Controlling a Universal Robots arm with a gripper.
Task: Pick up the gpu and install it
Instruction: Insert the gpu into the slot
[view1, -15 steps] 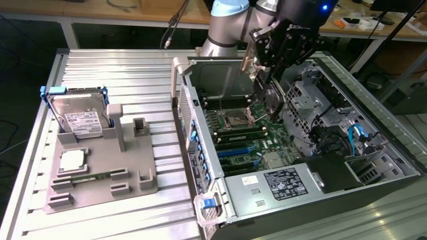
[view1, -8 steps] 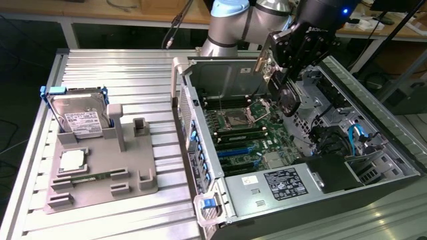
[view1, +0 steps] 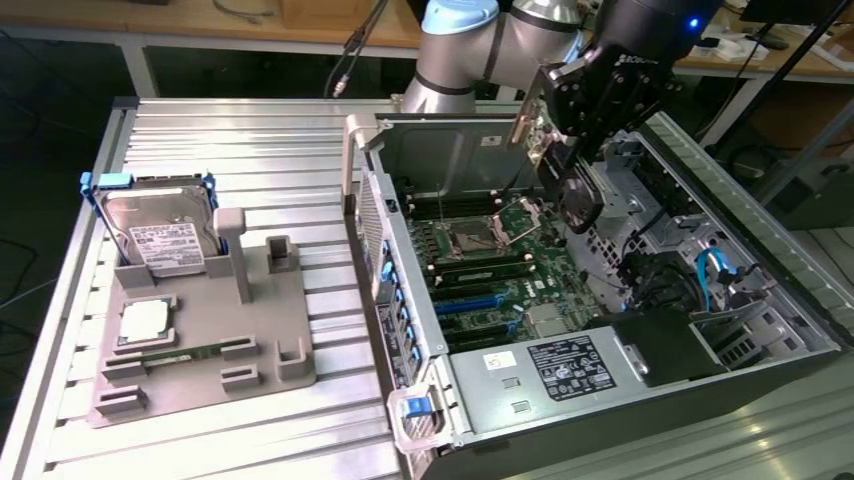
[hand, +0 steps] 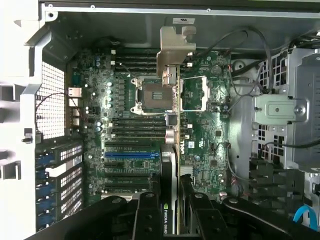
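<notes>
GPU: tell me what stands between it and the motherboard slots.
Nothing visible. The gripper holds the gpu on edge over the open case, and the expansion slots on the motherboard below it lie bare.

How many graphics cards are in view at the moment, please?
1. The gpu is clamped edge-on in the gripper, over the motherboard of the open case. More could be hidden deeper in the case.

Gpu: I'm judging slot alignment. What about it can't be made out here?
Exterior view: the end effector covers part of the gpu; its connector edge is lost against the motherboard.
Wrist view: seen edge-on, hiding both faces; its gripped end is cut by the frame.
</notes>
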